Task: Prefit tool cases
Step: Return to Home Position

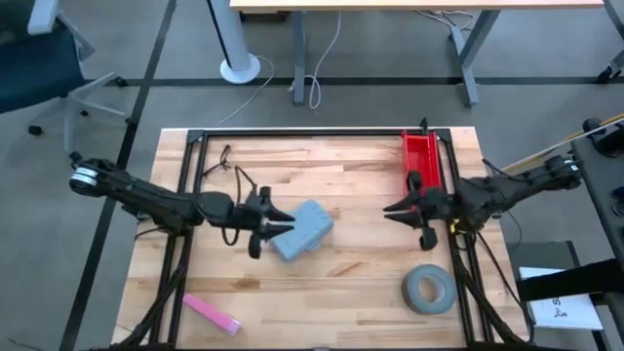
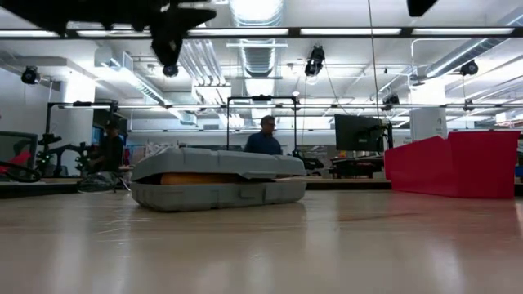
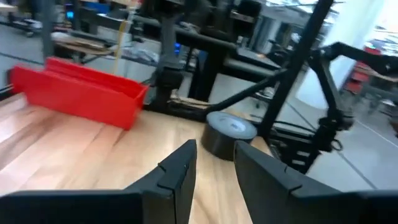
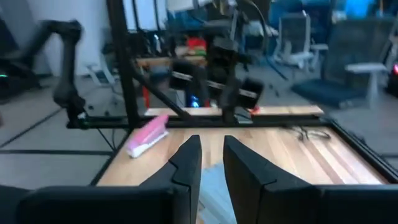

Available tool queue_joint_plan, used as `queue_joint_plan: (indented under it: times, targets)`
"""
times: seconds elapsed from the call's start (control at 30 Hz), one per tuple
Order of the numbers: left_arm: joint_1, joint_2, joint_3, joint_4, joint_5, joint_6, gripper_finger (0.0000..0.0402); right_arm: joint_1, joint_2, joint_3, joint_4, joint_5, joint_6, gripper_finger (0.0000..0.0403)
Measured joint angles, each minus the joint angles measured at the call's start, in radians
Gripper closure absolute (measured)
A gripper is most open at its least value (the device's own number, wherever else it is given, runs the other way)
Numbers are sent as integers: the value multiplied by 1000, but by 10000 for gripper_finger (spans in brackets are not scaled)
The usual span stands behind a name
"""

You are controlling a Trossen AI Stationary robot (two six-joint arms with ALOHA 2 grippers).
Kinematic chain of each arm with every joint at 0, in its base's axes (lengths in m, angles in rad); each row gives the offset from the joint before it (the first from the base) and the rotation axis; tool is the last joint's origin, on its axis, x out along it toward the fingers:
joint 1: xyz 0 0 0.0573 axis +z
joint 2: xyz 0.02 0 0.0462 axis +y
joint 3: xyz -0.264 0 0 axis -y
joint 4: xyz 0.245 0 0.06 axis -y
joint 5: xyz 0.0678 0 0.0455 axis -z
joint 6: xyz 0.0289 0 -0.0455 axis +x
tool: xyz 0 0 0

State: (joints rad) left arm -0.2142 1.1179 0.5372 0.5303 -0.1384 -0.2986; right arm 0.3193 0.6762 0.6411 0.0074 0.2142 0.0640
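Evidently the packing part looks done and the step in hand is the retreat to rest. The blue-grey tool case (image 1: 304, 230) lies closed on the tabletop (image 1: 361, 278), near its middle and turned at an angle. In the low view a thin orange strip shows along its seam, so the lid may not be fully latched.

The left gripper (image 1: 280, 220) hangs by the case's near end, raised clear of it, its fingers parted with nothing between them. The right gripper (image 1: 390, 209) sits well apart from the case, beside the red bin (image 1: 421, 156), its fingers narrowly parted and empty too. The grey tape roll (image 1: 429, 290) lies off toward the right arm's side.

Next, each arm should draw back to its own side. The left one needs to lift away without brushing the case.
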Motion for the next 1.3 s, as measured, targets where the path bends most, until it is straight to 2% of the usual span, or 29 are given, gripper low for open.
queue_joint_plan:
  times: [0.13, 0.23, 0.43, 0.67, 0.93, 1.1, 1.17, 1.3]
  targets:
    - [0, -54, -86, 44, -36, -44, 288, 32, -118, -150, 150, -2, -14, 355]
    - [0, -80, -125, 47, -36, -64, 288, 39, -202, -255, 195, -3, -14, 361]
    - [0, -102, -169, 72, -36, -77, 288, 39, -336, -442, 272, -3, 12, 366]
    - [0, -104, -190, 79, -49, -93, 288, 39, -457, -624, 361, -5, -35, 355]
    - [0, -105, -235, 80, -166, -147, 287, 43, -486, -628, 308, -13, -90, 346]
    - [0, -105, -282, 121, -168, -171, 287, 43, -485, -628, 147, -13, -88, 350]
    - [-1, -106, -307, 134, -168, -175, 287, 43, -485, -628, 48, -13, -44, 355]
    - [-1, -106, -358, 159, -159, -180, 287, 43, -447, -627, 33, -31, 65, 362]
